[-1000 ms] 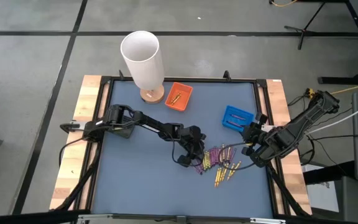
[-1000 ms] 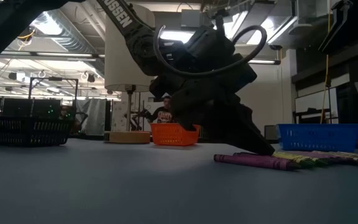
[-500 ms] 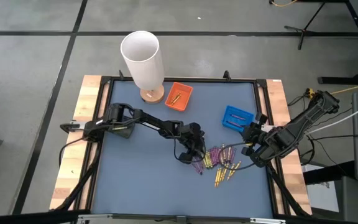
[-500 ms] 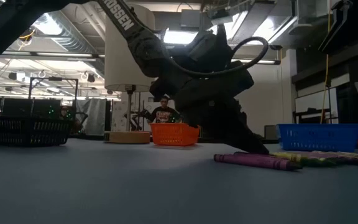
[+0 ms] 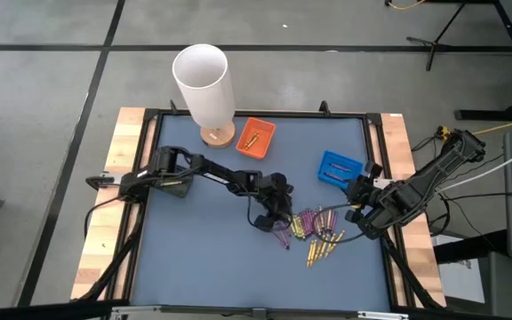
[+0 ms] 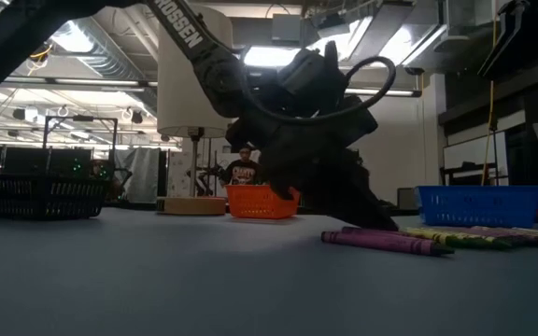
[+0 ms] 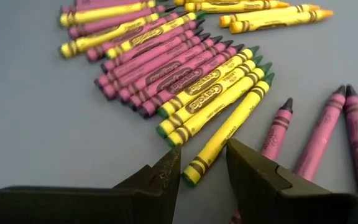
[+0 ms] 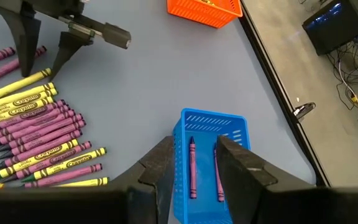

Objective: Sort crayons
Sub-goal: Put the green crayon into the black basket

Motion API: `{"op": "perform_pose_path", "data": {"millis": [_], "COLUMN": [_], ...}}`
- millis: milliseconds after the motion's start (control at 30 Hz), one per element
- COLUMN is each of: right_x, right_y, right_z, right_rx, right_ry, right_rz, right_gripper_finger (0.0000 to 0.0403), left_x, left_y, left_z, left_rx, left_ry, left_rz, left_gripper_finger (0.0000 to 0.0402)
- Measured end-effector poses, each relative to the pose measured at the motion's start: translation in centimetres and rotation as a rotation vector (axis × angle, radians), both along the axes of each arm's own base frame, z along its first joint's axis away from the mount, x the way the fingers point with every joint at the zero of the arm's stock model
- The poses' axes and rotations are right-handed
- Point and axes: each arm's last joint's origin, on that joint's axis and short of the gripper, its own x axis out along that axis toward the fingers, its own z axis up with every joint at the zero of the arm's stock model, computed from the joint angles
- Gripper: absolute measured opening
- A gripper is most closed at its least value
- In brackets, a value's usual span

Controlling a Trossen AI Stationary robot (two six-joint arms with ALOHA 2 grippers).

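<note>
Yellow and purple crayons (image 5: 314,229) lie loose on the blue-grey mat, right of centre (image 7: 179,68). My left gripper (image 7: 204,177) is open and low over the pile's left side (image 5: 274,218). Its fingers stand on either side of the near end of one yellow crayon (image 7: 225,134) without touching it. My right gripper (image 8: 194,155) is open in the air above the blue tray (image 8: 213,149), which holds two purple crayons (image 8: 192,168). The orange tray (image 5: 256,138) at the far middle holds yellow crayons.
A tall white cylinder on a wooden foot (image 5: 204,84) stands at the far left, next to the orange tray. The blue tray (image 5: 339,167) sits at the right, beyond the pile. Black cables run along both arms. A raised black frame (image 5: 256,113) borders the mat.
</note>
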Motion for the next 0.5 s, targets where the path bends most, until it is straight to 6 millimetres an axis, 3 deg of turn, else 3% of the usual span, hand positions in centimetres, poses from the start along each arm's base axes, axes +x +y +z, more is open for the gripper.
{"op": "perform_pose_path", "data": {"millis": [167,500], "right_x": [0.0,0.0], "right_y": [0.0,0.0], "right_z": [0.0,0.0], "right_rx": [0.0,0.0], "right_ry": [0.0,0.0], "right_rz": [0.0,0.0], "right_gripper_finger": [0.0119,0.0119], "left_x": [-0.06,-0.24], "left_y": [-0.58,-0.17], "left_z": [-0.07,-0.23], "left_rx": [0.076,0.025], "left_ry": [-0.026,0.026], "left_rz": [-0.068,-0.031], "left_gripper_finger": [0.0111,0.0085]}}
